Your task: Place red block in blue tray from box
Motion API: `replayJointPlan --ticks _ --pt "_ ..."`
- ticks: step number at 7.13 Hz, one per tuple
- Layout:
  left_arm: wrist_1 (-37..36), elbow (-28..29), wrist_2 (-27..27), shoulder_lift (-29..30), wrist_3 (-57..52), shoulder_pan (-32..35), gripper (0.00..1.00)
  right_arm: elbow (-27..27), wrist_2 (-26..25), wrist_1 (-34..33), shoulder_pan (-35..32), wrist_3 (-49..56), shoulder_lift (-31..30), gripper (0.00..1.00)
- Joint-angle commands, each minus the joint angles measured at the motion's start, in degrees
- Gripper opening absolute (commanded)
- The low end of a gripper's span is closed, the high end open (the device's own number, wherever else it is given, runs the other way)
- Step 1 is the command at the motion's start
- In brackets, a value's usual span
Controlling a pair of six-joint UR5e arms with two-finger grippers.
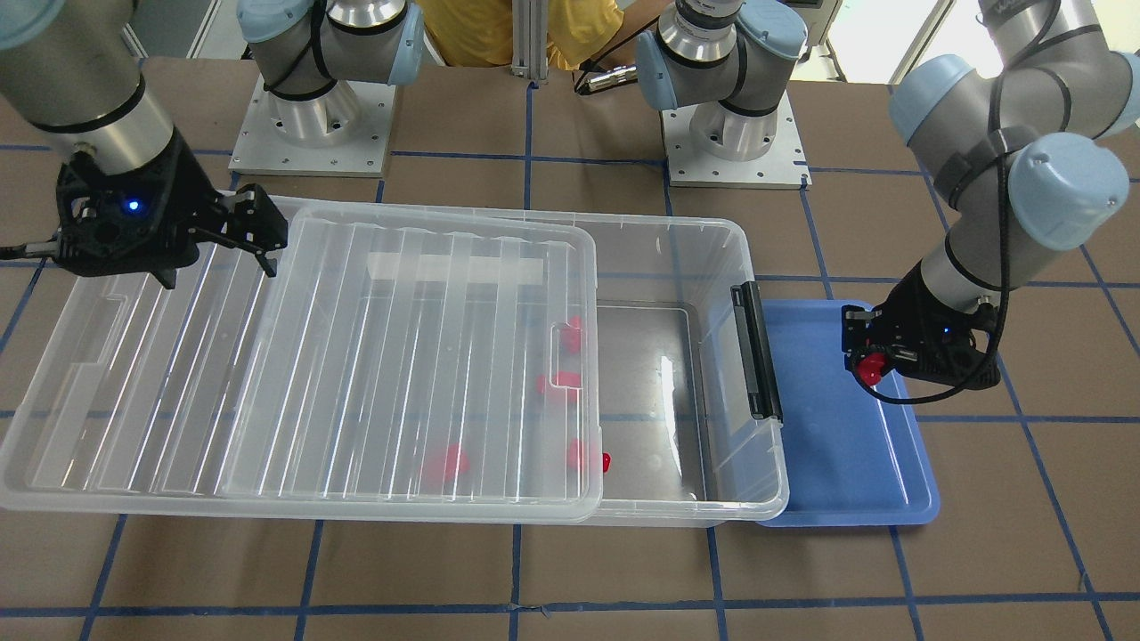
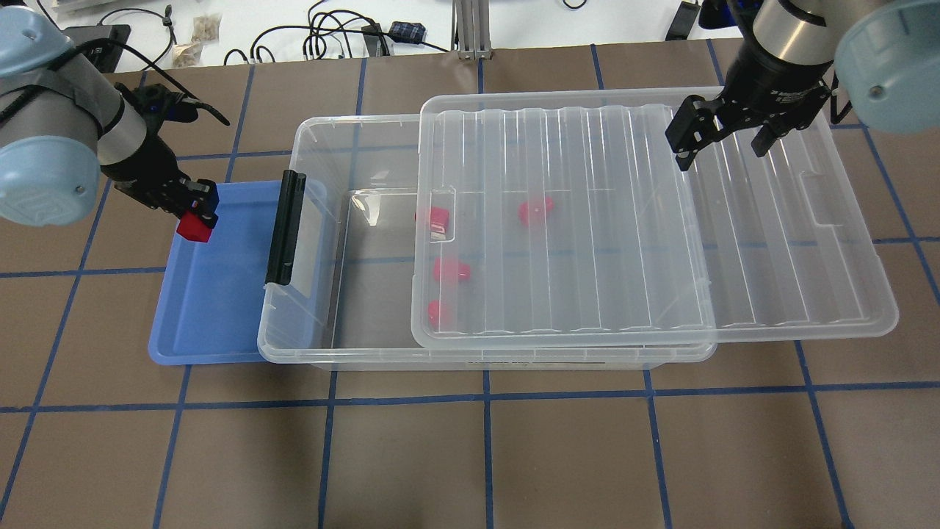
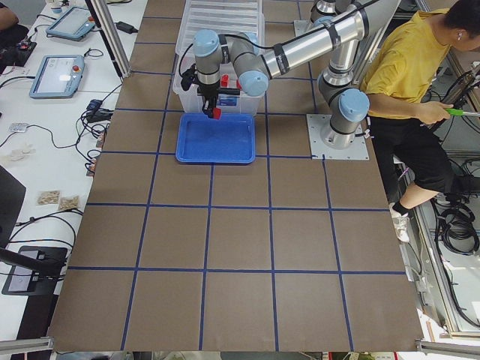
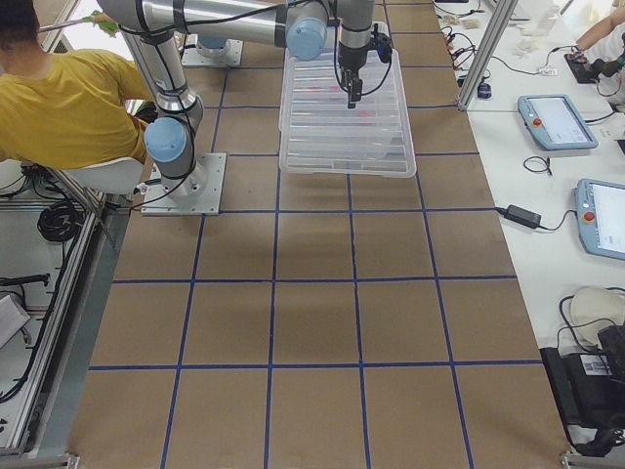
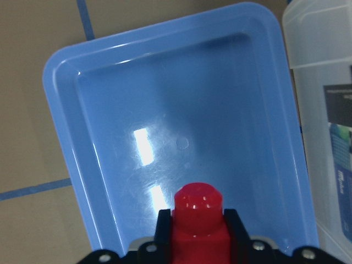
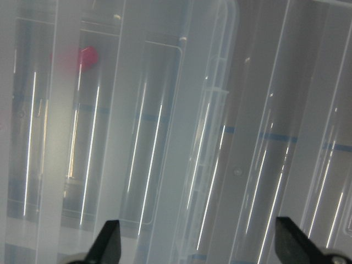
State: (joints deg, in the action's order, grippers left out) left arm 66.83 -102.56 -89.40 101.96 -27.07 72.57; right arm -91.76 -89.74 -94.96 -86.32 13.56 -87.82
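Observation:
My left gripper point(image 2: 197, 217) is shut on a red block point(image 2: 194, 227) and holds it above the blue tray point(image 2: 205, 308), near its middle; the block point(image 5: 198, 217) and bare tray floor point(image 5: 187, 110) show in the left wrist view. The clear box point(image 2: 323, 345) lies beside the tray, its black latch point(image 2: 283, 228) facing it. Its ribbed lid point(image 2: 661, 308) is slid sideways, leaving the box's tray-side end open. Several red blocks point(image 2: 449, 270) lie in the box, mostly under the lid. My right gripper point(image 2: 721, 147) is open above the lid's far edge.
The brown table point(image 2: 485, 455) has blue tape grid lines. The robot bases point(image 1: 312, 133) stand behind the box. A person in a yellow shirt point(image 3: 420, 67) sits behind the robot. Tablets and cables point(image 3: 52, 75) lie on the side benches.

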Motion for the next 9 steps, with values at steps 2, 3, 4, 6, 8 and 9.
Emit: replayJointPlan --ticks 2,3,4,6,8,9 --pt "-7.2 -1.0 -0.1 10.2 4.8 -0.3 0.00 -0.8 0.0 1.8 -4.8 -5.5 -1.8 1.00" --pt "-7.6 -1.4 -0.2 11.2 4.9 -0.3 0.00 -0.4 -0.8 1.4 -6.7 -5.7 -2.2 1.00" --pt "-7.7 -1.9 -0.2 11.7 5.0 -0.4 0.00 -0.9 -1.1 1.5 -6.7 -5.7 -1.8 1.00" --pt "-7.8 -2.1 0.2 12.0 4.8 -0.4 0.80 0.0 -1.1 1.3 -6.6 -5.7 -2.2 1.00" --pt "-7.8 -0.7 -0.2 10.0 4.7 -0.2 1.00 -0.3 -0.8 0.6 -5.3 -5.7 -1.5 1.00" --pt "-5.7 0.9 -0.5 7.0 4.9 0.7 1.00 -0.4 -1.1 0.7 -1.3 -3.6 -1.5 1.00"
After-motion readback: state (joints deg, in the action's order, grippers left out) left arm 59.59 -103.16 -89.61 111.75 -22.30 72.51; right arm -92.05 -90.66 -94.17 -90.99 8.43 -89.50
